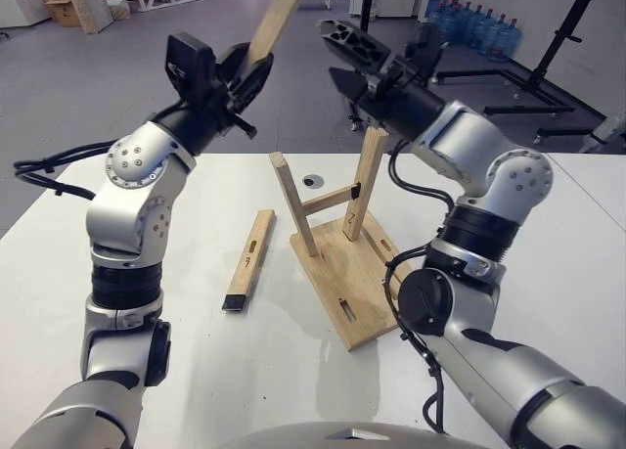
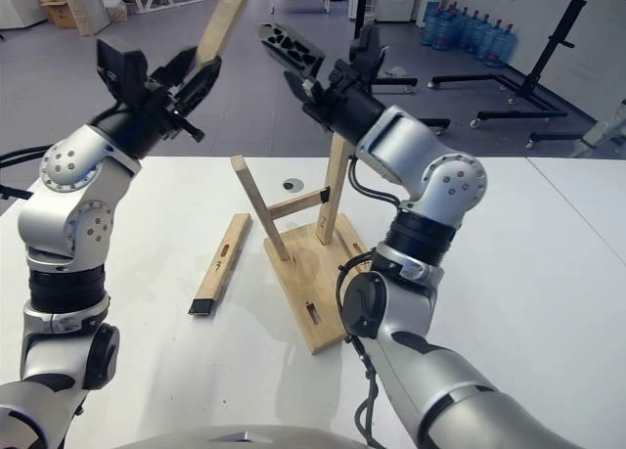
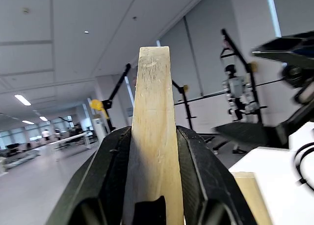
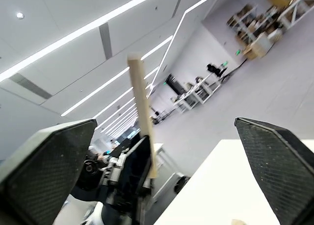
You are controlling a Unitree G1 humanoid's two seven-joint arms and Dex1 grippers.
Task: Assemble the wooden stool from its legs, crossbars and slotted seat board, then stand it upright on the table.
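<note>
L gripper [image 1: 250, 69] is raised well above the surface [image 1: 205, 371], on the robot's left. Its fingers are clamped on the lower end of a wooden leg [image 1: 277, 19], which slants up and away from the robot. In the L wrist view the black fingers [image 3: 110, 171] press both flat sides of the stick, w/ most of its length sticking out past them.

R gripper [image 1: 327, 50] is also up in the air, opposite the L one, above and just behind the top of the part-built stool. Its jaws are spread wide w/ nothing between them. In the R wrist view the two mesh-faced fingers [image 4: 44, 171] sit far apart, and the L gripper w/ its stick shows in the gap.

Seat board [image 1: 352, 292] lies flat on the surface at centre, one corner toward the robot, w/ slots showing in its top. Two legs stand in it:
- Left upright [image 1: 294, 204] tilts outward.
- Right upright [image 1: 367, 180] is taller and leans slightly.

A crossbar [image 1: 328, 200] joins them about mid-height.

A loose slotted piece [image 1: 249, 258] lies flat on the surface just left of the board, not touching it, w/ its dark end toward the robot.
</note>
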